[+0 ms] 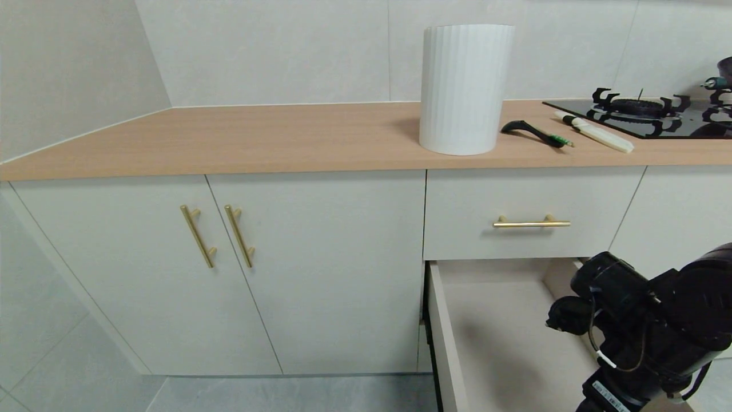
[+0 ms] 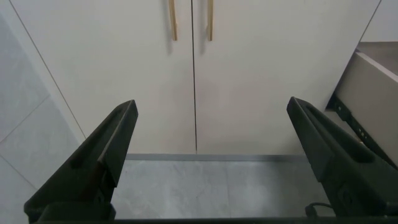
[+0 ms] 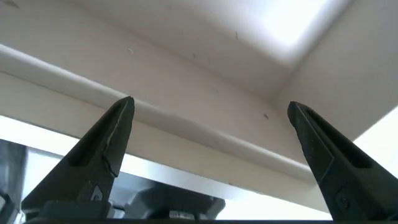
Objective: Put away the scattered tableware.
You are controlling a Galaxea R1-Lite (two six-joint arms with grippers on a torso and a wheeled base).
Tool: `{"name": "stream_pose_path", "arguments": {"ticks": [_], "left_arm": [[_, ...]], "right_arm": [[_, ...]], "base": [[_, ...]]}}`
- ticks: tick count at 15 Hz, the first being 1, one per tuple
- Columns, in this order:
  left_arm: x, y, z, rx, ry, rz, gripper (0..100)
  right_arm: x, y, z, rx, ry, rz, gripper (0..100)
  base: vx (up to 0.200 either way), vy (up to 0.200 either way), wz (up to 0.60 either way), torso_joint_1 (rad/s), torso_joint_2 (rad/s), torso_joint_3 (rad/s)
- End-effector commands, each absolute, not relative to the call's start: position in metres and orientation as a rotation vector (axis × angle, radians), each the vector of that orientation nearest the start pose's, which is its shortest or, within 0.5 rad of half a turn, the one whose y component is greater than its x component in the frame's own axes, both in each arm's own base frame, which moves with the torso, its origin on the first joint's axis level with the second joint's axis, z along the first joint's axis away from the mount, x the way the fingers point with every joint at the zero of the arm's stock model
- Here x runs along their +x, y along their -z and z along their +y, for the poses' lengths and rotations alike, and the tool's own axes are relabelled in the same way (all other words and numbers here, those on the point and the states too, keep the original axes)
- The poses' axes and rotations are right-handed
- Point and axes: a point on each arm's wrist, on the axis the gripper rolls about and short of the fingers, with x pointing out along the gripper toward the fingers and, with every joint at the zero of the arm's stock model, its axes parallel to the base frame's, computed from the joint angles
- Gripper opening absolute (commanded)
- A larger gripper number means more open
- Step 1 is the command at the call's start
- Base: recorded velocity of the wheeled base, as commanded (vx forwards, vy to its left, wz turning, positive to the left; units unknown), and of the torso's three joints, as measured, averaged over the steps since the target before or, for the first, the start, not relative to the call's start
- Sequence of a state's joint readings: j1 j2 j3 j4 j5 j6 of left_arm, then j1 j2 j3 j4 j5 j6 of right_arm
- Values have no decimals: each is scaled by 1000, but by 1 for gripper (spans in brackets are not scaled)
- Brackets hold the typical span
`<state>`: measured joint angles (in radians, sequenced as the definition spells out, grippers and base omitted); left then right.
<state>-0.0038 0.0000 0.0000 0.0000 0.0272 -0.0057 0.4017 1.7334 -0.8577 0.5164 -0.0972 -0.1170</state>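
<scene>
A wooden worktop (image 1: 257,137) runs along pale tiled walls, above cream cabinet doors (image 1: 320,269), with a hob (image 1: 646,117) at its right end. A white ribbed container (image 1: 463,88) stands on it. Just right of it lie a black-handled utensil (image 1: 534,133) and a cream one (image 1: 600,134), possibly a sheathed knife. The lower drawer (image 1: 441,326) stands pulled out. The right gripper (image 3: 209,103), spread wide and empty, is at the drawer, well below both utensils. The left gripper (image 2: 211,101), also wide, faces the doors near the floor (image 2: 205,186).

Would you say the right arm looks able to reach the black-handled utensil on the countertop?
Probably yes: the black-handled utensil lies uncovered on the countertop, apart from the white ribbed container and the cream utensil. The right gripper, open, sits low at the open drawer, so it must rise first.
</scene>
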Motion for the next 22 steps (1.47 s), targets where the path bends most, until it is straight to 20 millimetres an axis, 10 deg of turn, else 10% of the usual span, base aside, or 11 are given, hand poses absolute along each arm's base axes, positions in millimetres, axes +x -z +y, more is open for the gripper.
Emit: {"name": "stream_pose_path", "arguments": {"ticks": [1, 6, 22], "left_arm": [[-23, -75, 1, -6, -25, 0, 100], [-23, -75, 1, -6, -23, 0, 100], [-23, -75, 1, -6, -23, 0, 100]], "right_arm": [[226, -121, 93, -395, -311, 1287, 100], [231, -170, 95, -154, -239, 1069, 100], [242, -179, 80, -90, -182, 954, 100]], "base": [[0, 0, 0, 0, 0, 0], [0, 0, 0, 0, 0, 0], [0, 0, 0, 73, -227, -158]]}}
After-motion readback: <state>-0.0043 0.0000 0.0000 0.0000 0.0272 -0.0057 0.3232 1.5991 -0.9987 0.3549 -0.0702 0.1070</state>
